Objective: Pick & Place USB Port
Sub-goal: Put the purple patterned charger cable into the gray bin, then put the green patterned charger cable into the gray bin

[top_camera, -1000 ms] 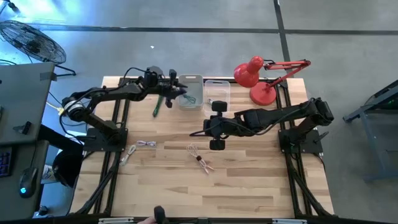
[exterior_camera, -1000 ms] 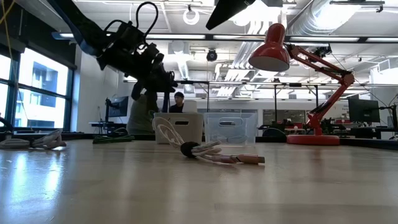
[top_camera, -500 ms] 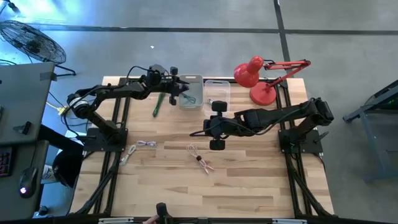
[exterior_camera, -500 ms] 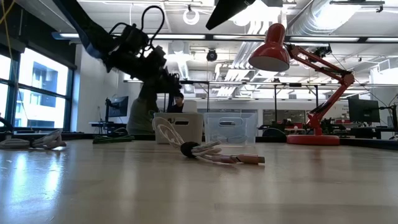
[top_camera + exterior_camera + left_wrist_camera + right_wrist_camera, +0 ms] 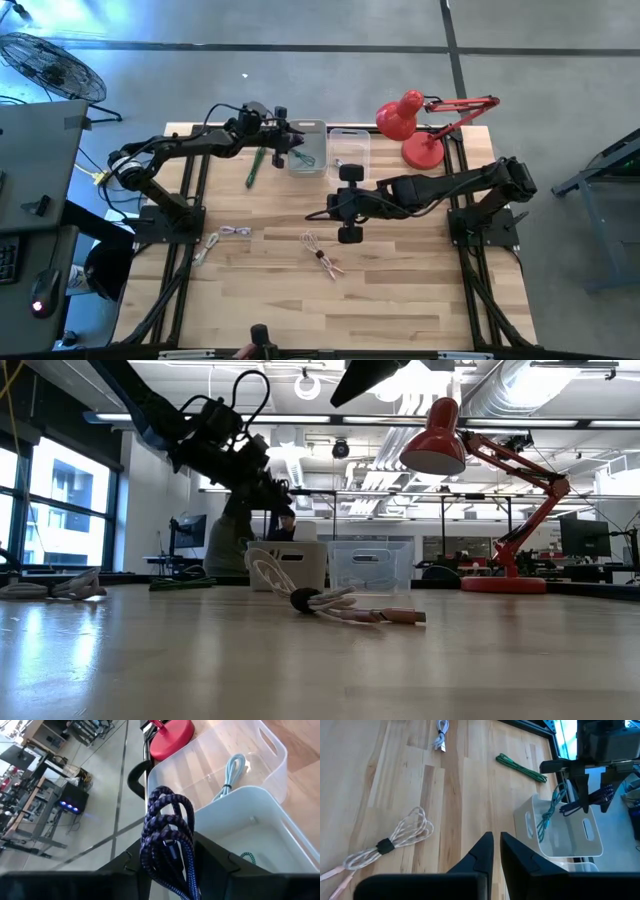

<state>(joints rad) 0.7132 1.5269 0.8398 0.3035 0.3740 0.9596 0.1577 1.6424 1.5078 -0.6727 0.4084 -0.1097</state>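
Left gripper (image 5: pixel 290 140) above white bin (image 5: pixel 260 827), pinching coiled purple cable (image 5: pixel 167 842). Clearest in left wrist view: pale blue cable (image 5: pixel 231 772) in neighbouring clear bin (image 5: pixel 272 750). Right gripper (image 5: pixel 496 851) pressed together, beside bin.

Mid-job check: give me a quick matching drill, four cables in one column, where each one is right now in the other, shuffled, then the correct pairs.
Cables:
1. dark blue braided cable
2. light blue cable
3. green cable
4. pink cable

Places:
A. lying in the clear bin
B. on the table, mid-front, near no bin
C. held in the left gripper over the white bin
D. on the table beside the white bin

Pairs: 1-C, 2-A, 3-D, 4-B
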